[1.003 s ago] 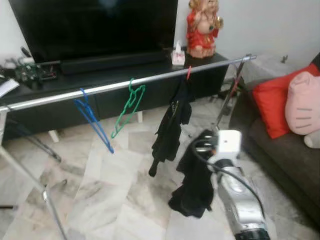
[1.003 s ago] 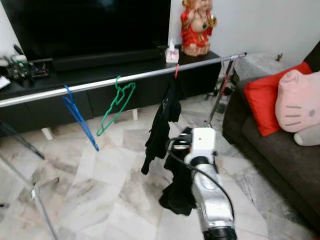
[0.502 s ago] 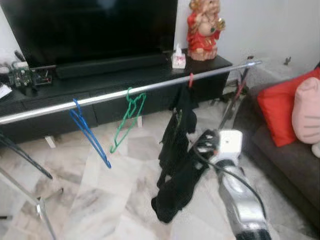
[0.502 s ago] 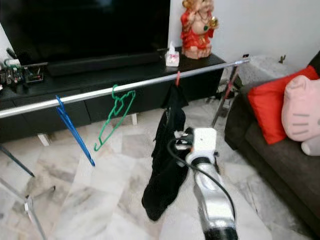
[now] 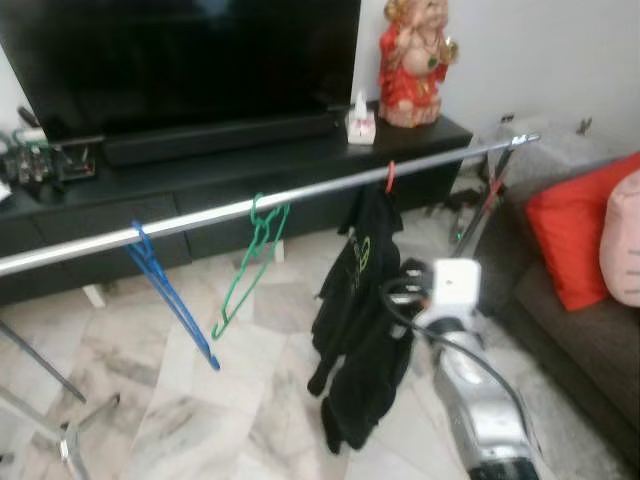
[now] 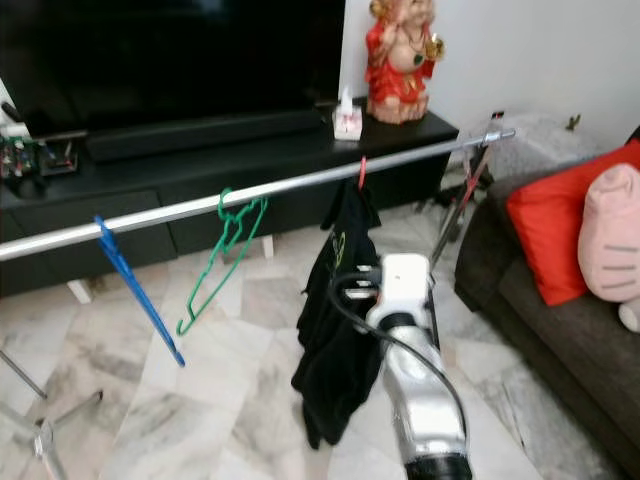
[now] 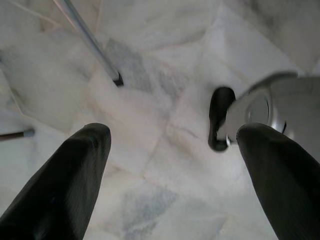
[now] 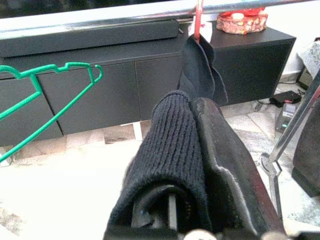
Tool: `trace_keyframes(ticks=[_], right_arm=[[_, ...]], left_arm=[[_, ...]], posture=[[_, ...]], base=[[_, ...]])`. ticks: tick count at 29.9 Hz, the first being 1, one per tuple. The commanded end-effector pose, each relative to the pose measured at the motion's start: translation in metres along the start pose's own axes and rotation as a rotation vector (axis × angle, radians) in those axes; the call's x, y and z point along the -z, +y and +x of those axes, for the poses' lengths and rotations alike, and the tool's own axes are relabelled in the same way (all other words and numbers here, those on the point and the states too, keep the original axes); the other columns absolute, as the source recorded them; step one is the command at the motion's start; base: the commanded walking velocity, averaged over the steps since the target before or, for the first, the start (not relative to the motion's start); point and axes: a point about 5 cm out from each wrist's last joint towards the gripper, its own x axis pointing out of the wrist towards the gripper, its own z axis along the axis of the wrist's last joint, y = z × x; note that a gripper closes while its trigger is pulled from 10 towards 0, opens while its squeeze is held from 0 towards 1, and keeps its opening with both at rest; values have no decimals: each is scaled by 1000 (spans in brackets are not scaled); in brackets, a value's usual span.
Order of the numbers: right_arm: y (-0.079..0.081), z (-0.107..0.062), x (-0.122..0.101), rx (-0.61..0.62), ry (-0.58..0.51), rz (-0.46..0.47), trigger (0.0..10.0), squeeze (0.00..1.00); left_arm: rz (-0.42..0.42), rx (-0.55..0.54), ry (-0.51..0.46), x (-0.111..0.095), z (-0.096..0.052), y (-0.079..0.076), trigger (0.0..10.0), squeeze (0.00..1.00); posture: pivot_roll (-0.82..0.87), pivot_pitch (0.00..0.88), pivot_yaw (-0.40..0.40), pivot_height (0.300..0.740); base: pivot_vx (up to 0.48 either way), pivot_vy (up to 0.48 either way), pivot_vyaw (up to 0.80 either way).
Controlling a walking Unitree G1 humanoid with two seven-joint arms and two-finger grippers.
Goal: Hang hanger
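Note:
A silver clothes rail (image 5: 300,197) runs across in front of a black TV stand. On it hang a blue hanger (image 5: 165,295), a green hanger (image 5: 250,260) and a red hanger hook (image 5: 390,175) carrying a black garment (image 5: 355,255). My right gripper (image 5: 405,295) is just below the rail, right beside that garment, and is shut on a second black garment (image 5: 365,385) that droops toward the floor. In the right wrist view knit black cloth (image 8: 170,150) wraps the fingers, with the red hook (image 8: 198,20) ahead. My left gripper (image 7: 175,132) hangs open over the marble floor.
The TV stand (image 5: 250,150) holds a television, a red statue (image 5: 412,60) and a tissue box. A dark sofa with a red cushion (image 5: 580,230) and a pink plush (image 6: 610,230) stands on the right. Rack legs (image 5: 480,205) (image 5: 60,440) slant down at both ends.
The view has shifted toward the rail. My right gripper and its black garment have drawn in against the garment on the red hanger; the held cloth swung left, then settled.

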Motion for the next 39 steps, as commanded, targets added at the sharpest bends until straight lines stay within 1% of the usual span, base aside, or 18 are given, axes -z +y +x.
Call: trace_keyframes(ticks=[1, 22, 25, 27, 32, 33, 35, 37, 38, 39], right_arm=[[-9, 0, -9, 25, -37, -14, 10000, 0], [-8, 0, -7, 21, -31, -14, 10000, 0], [-10, -1, -5, 22, -22, -22, 10000, 0], [-16, 0, 0, 25, -5, -36, 10000, 0], [-22, 2, 4, 25, 13, -53, 10000, 0], [-26, 3, 7, 30, 25, -56, 10000, 0], [-28, 4, 8, 32, 31, -57, 10000, 0], [-36, 5, 17, 41, 64, -53, 10000, 0], [-39, 5, 21, 44, 82, -52, 10000, 0], [-39, 5, 21, 44, 82, -52, 10000, 0]], left_arm=[[11, 19, 30, 9, -1, -5, 10000, 0], [25, 15, 26, 8, -1, -5, 10000, 0], [19, 12, 7, 6, -1, -5, 10000, 0], [9, 14, -24, 3, 0, -7, 10000, 0], [-20, 5, -45, 1, 0, -8, 10000, 0], [-20, -1, -59, -1, 0, -9, 10000, 0], [-19, -5, -64, -1, 0, -9, 10000, 0], [-30, -7, -104, -5, 0, -11, 10000, 0], [-12, 9, -210, -35, 5, -20, 10000, 0], [-12, 9, -210, -35, 5, -20, 10000, 0]], posture=[[-30, 0, -2, 716], [-27, 0, -3, 716], [-23, 0, -10, 716], [-11, 0, -21, 716], [-2, 0, -30, 716], [1, 0, -39, 716], [3, 0, -41, 716], [15, 0, -50, 716], [21, 0, -56, 716], [21, 0, -56, 716]], base=[[0, -274, 0], [0, -348, 0], [0, -368, 0], [0, -368, 0], [0, -352, 0], [0, 0, 0], [0, 0, 0], [0, 0, 0], [0, 0, 0], [0, 0, 0]])
